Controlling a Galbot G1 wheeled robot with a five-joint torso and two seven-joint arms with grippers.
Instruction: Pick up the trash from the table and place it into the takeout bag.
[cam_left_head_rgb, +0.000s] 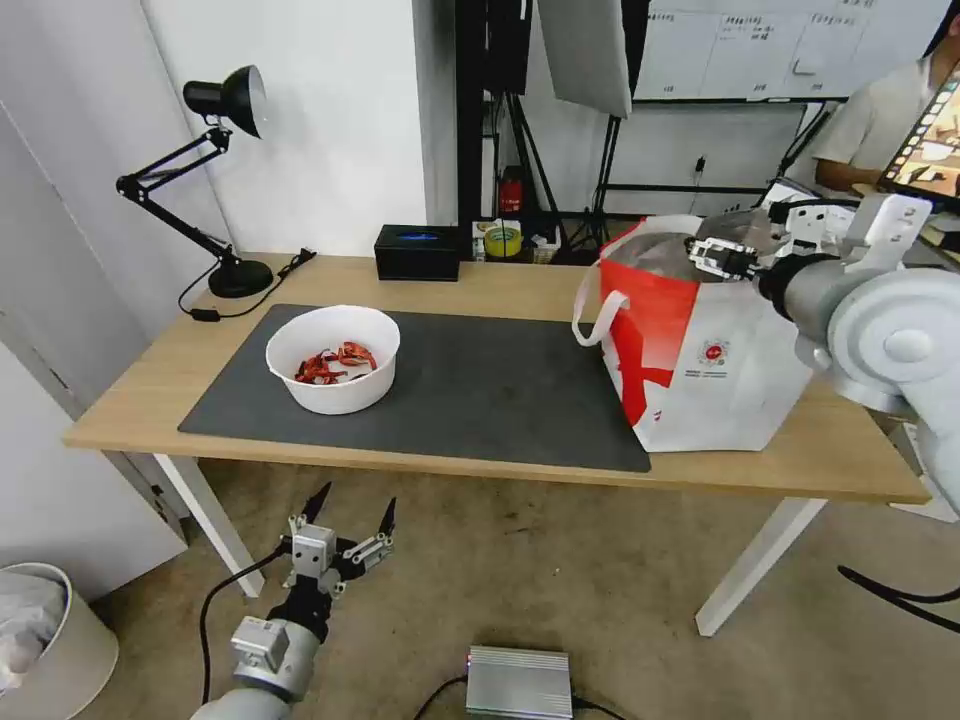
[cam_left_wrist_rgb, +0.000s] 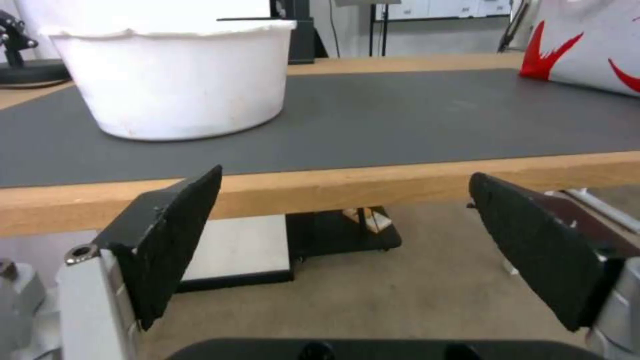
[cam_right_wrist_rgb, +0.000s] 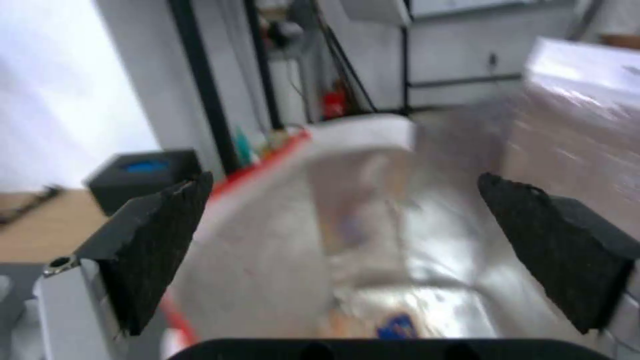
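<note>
A white round bowl (cam_left_head_rgb: 333, 360) with red scraps stands on the left part of the dark grey mat (cam_left_head_rgb: 500, 385) on the light wood table (cam_left_head_rgb: 500, 285). The wall of the bowl (cam_left_wrist_rgb: 173, 80) rises beyond the table's front edge in the left wrist view. My left gripper (cam_left_head_rgb: 357, 497) (cam_left_wrist_rgb: 345, 179) hangs open below that edge, in front of the bowl, holding nothing. At the table's right end stands the white and red takeout bag (cam_left_head_rgb: 700, 365) (cam_left_wrist_rgb: 587, 50). My right gripper (cam_left_head_rgb: 705, 255) (cam_right_wrist_rgb: 343, 182) is open over its mouth, above the foil lining (cam_right_wrist_rgb: 373, 240).
A black desk lamp (cam_left_head_rgb: 225, 180) stands at the table's back left corner, a black box (cam_left_head_rgb: 417, 252) (cam_right_wrist_rgb: 143, 175) at the back middle. On the floor are a white bin (cam_left_head_rgb: 40, 640) at the left and a silver box (cam_left_head_rgb: 518, 682) near my base.
</note>
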